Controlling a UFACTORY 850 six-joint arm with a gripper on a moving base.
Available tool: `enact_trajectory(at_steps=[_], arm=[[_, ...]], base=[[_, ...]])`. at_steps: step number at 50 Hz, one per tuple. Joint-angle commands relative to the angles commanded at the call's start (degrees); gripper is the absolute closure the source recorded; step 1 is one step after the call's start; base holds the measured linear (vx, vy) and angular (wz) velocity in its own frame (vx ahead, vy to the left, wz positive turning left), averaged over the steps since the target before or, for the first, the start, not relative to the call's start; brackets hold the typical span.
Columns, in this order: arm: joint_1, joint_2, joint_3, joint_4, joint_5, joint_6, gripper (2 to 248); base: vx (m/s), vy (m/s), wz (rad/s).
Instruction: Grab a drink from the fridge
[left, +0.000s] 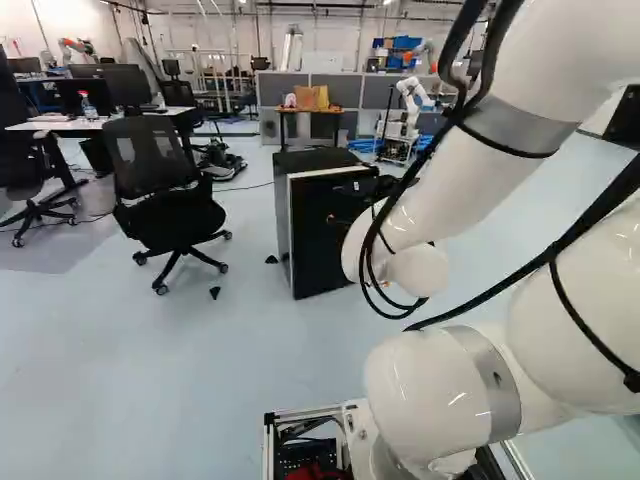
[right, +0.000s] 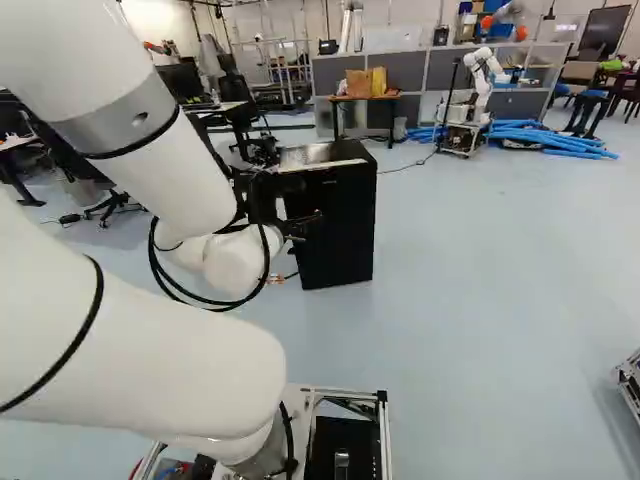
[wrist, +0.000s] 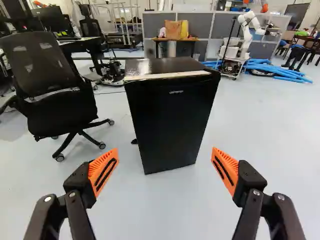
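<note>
Fridge (left: 325, 230), black, on the floor near the middle of the left base view. Left to right there: worktop (left: 50, 125) with bottle (left: 89, 110) and monitors (left: 125, 86); black office chair (left: 165, 185) beside the fridge; then the gripper (left: 333, 203) in front of the fridge; white arm (left: 440, 385) at right. Wrist view: gripper open, orange pads (wrist: 103, 171) wide apart, fridge ahead between them, apart from both.
</note>
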Motion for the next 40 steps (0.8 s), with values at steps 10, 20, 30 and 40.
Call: enact_trajectory(at_steps=[10,20,30,40], arm=[[0.0,0.0,0.0,0.0,0.0,0.0,3],[0.0,0.0,0.0,0.0,0.0,0.0,3],[0.0,0.0,0.0,0.0,0.0,0.0,3],[0.0,0.0,0.0,0.0,0.0,0.0,3]], base=[[0.065,0.024,0.112],[0.07,0.026,0.116],[0.071,0.025,0.118],[0.069,0.025,0.116]])
